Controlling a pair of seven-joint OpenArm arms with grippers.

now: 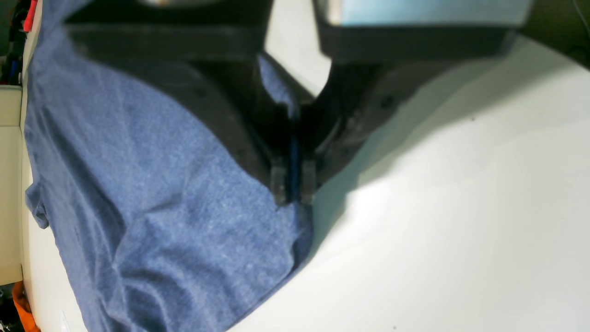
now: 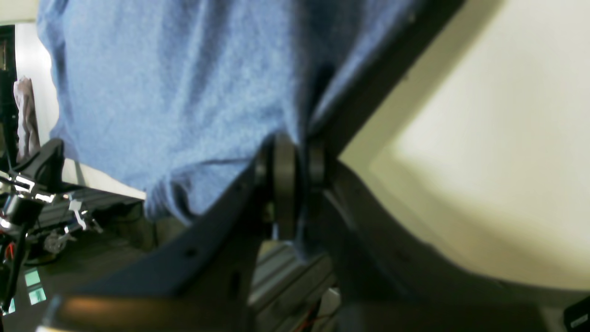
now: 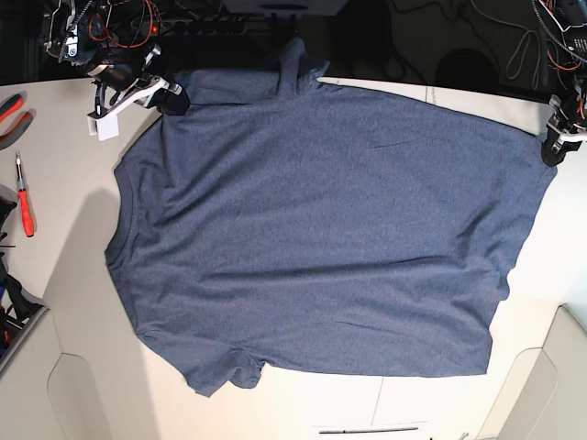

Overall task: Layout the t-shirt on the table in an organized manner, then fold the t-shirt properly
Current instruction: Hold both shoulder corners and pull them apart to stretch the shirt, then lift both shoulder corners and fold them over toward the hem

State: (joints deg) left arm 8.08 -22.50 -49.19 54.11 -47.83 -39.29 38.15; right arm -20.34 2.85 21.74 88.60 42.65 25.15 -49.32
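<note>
T-shirt [image 3: 321, 229] fabric lies spread across most of the off-white tabletop [image 3: 83, 302] in the base view, a heathered navy-blue sheet with its plain side up, so no lettering shows. Its far edge runs past the tabletop's far rim into the dark background, where one sleeve sticks up and its outline is hard to follow. The neckline sits at the left and the hem at the right; a second sleeve points toward the near edge. Shallow creases run across the body and the hem corner at the far right is pulled taut. The left tool [image 1: 293, 186] is clamped on that far-right corner: in its wrist view the two pads sit together with a thin strip of blue cloth pinched between them, though the upper arm parts there are blurred and dark. The right tool [image 2: 295, 161] grips the far-left shoulder area; its wrist view is soft and tilted, the pads closed on bunched cloth, and about a third of that shot is filled by the shirt. Red-handled pliers [image 3: 25, 206] lie on the tabletop at the left edge, well apart from the shirt, partly cut off.
</note>
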